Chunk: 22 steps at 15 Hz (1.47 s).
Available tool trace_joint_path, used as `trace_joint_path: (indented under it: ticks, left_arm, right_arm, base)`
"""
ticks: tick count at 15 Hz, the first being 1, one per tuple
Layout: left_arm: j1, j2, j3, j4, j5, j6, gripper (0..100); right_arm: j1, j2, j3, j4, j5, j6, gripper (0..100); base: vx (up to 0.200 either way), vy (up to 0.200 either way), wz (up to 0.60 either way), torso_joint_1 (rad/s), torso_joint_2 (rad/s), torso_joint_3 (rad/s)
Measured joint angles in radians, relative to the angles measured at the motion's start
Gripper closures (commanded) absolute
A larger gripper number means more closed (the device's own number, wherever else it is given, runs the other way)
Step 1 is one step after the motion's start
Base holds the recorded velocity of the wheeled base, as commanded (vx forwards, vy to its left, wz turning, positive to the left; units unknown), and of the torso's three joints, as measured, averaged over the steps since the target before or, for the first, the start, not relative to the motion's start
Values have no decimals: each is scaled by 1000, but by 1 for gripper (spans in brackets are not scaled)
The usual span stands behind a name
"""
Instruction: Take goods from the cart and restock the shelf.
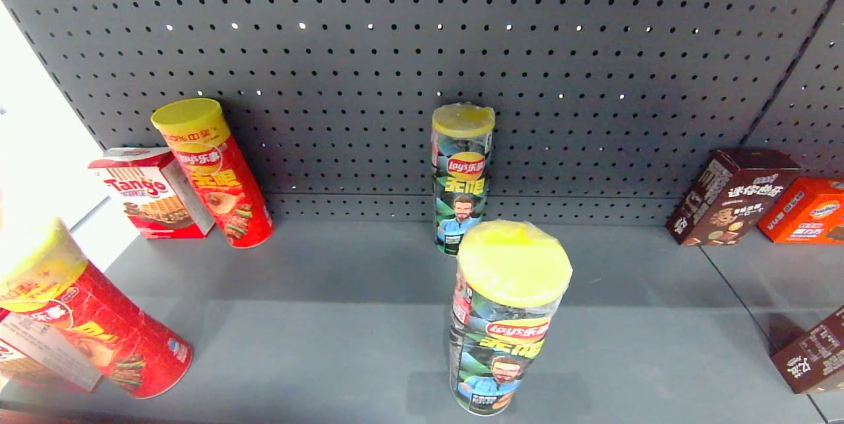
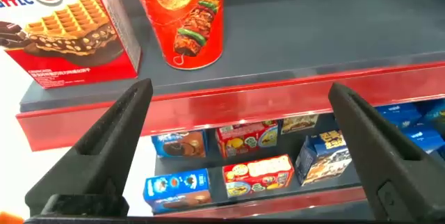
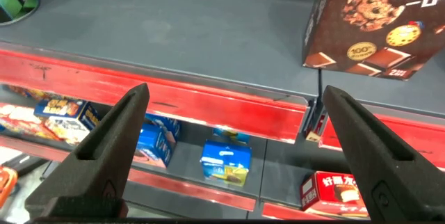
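Note:
On the grey shelf [image 1: 343, 318] stand two green-and-blue chip cans with yellow lids: one at the back centre [image 1: 461, 180], one near the front [image 1: 506, 318]. A red chip can [image 1: 214, 173] and a wafer box [image 1: 151, 193] stand at the back left; another red can [image 1: 92, 325] leans at the front left. My left gripper [image 2: 240, 88] is open and empty, just outside the red shelf edge [image 2: 243, 102], facing the red can [image 2: 184, 22] and wafer box [image 2: 66, 29]. My right gripper [image 3: 236, 90] is open and empty before the shelf edge [image 3: 208, 95], near a brown cookie box [image 3: 379, 22].
Brown boxes [image 1: 732, 196] and an orange box [image 1: 808, 210] stand at the back right, another brown box [image 1: 811, 351] at the front right. A pegboard wall [image 1: 422, 68] backs the shelf. Lower shelves hold small blue and red boxes [image 2: 243, 175] [image 3: 226, 161].

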Motion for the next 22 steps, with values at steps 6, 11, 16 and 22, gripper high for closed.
trace_joint_path:
  ticks: [6,11,16,22]
  left_arm:
    - [0,1,0,0,-3,7,0]
    - [0,1,0,0,-4,4,0]
    - [0,1,0,0,-3,4,0]
    - [0,2,0,0,-1,1,0]
  right_arm:
    - [40,316,-352,-28,49,9,0]
    - [217,713,-641,-61,98,-27,0]
    - [386,1029,-723,-82,103,-130,0]
    - [453,1195,-734,-133,98,-133,0]
  base:
    - [0,0,0,0,0,0]
    - [0,0,0,0,0,0]
    - [0,0,0,0,0,0]
    - [0,0,0,0,0,0]
